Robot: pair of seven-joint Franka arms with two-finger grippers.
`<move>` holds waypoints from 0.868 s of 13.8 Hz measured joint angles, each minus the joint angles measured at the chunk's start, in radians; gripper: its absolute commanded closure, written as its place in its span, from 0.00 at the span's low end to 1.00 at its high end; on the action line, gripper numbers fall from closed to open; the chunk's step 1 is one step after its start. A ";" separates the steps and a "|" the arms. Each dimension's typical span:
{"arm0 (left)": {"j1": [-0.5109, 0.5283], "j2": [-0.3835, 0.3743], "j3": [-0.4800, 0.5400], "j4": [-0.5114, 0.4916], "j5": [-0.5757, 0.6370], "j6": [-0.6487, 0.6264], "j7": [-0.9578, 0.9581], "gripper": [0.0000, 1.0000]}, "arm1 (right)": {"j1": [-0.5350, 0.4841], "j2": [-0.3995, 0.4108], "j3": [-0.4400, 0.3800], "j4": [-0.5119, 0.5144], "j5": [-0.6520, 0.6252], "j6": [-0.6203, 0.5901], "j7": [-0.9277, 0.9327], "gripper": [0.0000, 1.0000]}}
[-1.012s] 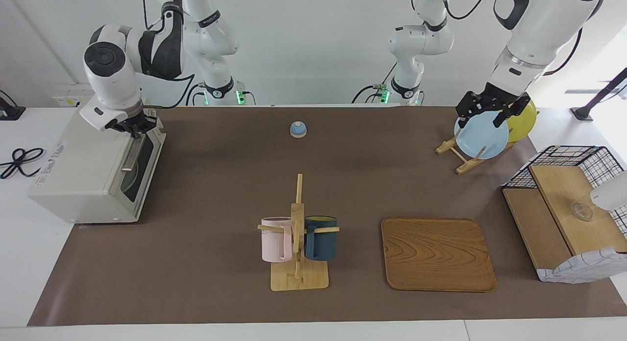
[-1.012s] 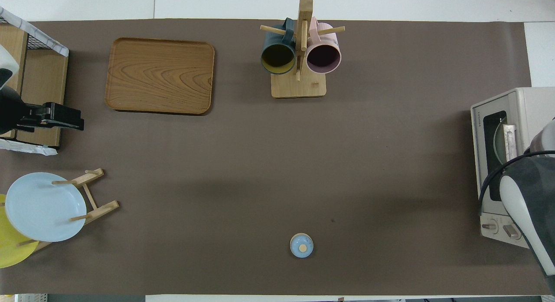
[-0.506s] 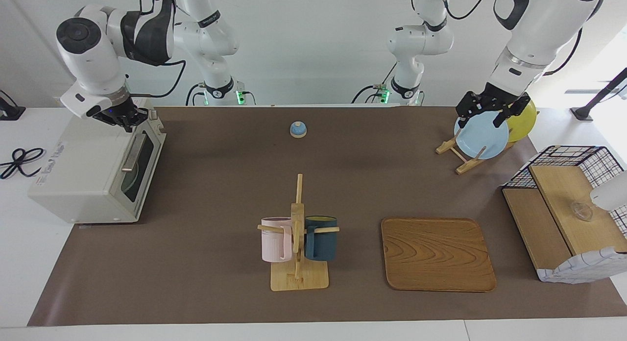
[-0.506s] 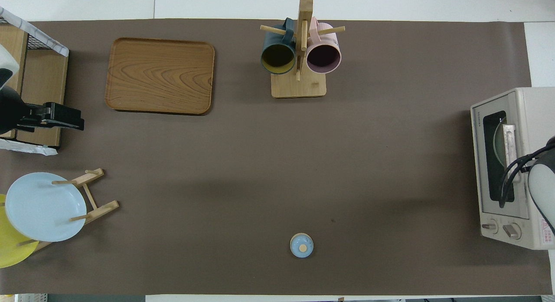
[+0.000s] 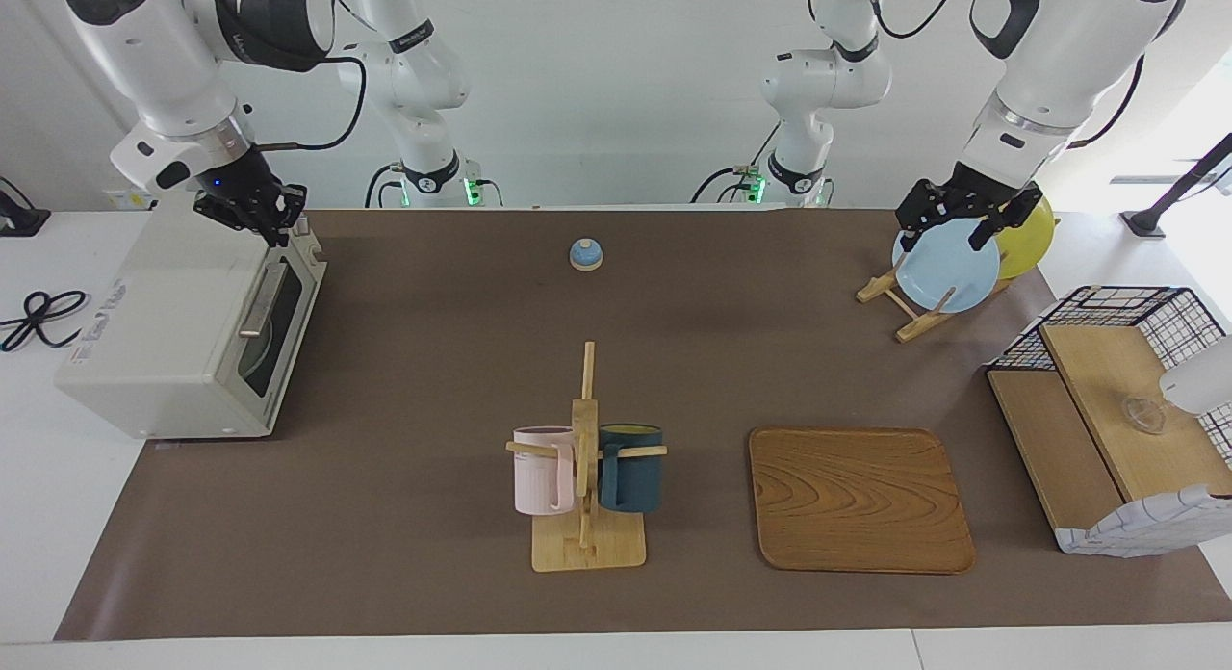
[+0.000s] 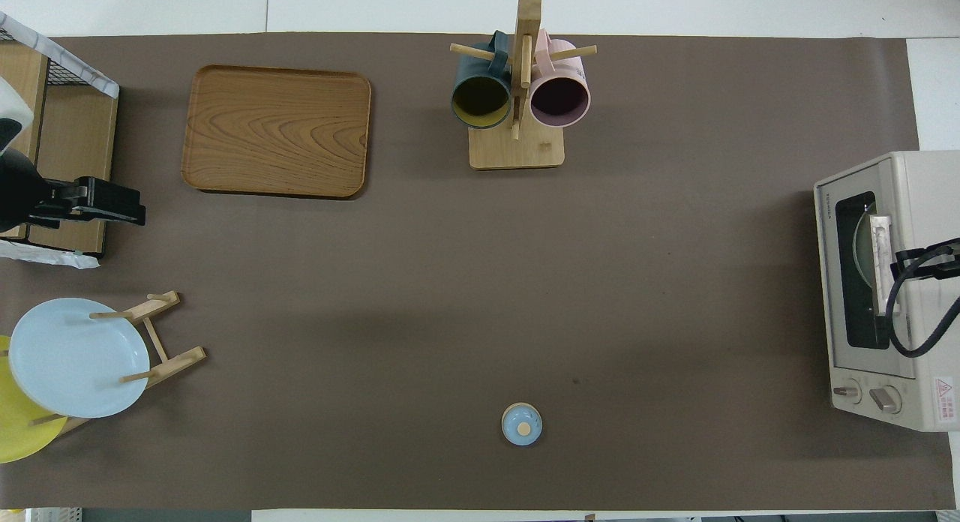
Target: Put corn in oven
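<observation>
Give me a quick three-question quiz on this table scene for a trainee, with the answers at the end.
1. True or false: the door of the oven is shut.
2. Pick one: the right gripper is up over A) the wooden tray, B) the oven, C) the mug rack.
3. Short answer: can the corn be seen in either view?

Key: 1 true; 2 B; 3 no, it shows in neither view.
</observation>
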 measured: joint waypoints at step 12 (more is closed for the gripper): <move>0.000 0.000 0.000 0.000 0.000 0.000 0.000 0.00 | 0.035 0.079 0.000 0.225 0.020 -0.193 0.042 0.00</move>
